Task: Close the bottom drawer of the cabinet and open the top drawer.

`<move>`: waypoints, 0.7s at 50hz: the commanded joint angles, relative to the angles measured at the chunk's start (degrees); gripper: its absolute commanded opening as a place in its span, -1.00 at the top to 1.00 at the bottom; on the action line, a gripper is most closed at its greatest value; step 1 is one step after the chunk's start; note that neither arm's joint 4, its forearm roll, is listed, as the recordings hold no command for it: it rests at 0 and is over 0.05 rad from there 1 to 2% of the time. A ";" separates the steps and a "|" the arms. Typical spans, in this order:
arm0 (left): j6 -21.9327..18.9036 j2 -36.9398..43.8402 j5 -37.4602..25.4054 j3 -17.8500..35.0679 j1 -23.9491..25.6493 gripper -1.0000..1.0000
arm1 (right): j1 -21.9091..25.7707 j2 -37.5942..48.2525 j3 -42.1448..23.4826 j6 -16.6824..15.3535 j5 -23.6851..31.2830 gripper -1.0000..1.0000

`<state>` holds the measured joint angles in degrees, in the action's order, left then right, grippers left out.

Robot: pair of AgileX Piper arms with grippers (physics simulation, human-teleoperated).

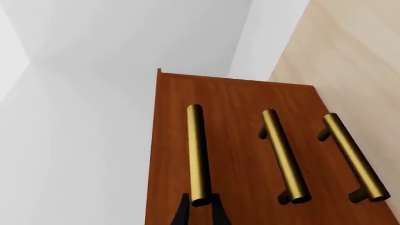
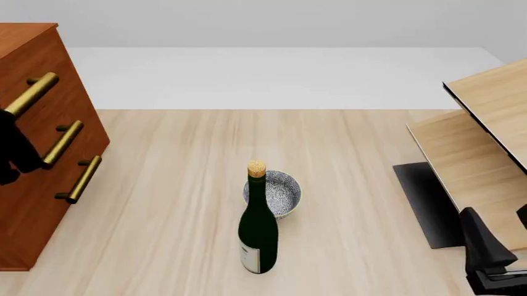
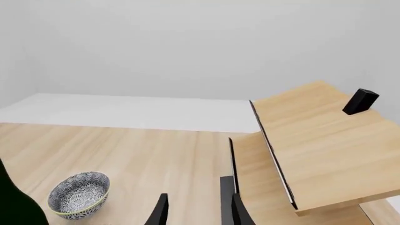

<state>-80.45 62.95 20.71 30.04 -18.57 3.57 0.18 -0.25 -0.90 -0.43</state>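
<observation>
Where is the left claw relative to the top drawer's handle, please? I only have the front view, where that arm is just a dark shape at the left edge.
Observer: The left wrist view shows the left claw with a fingertip on each side of the top drawer's handle, at one end. I cannot tell whether it is gripping.
Operator: Thank you. And the right claw?
Observer: In the right wrist view, the right claw is open with nothing between its fingers, beside the pale plywood furniture.
</observation>
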 commanded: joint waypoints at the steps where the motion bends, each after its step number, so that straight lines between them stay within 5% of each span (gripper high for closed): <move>1: -0.72 0.77 1.12 -0.33 -0.02 1.00 | -0.01 0.02 0.00 -0.02 0.04 -1.00; 35: -1.34 -0.34 1.58 -1.51 8.58 1.00 | -0.37 -0.06 0.00 0.64 -0.18 -1.00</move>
<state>-81.08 61.60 21.86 28.72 -15.28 3.21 0.12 -0.24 -0.38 -0.60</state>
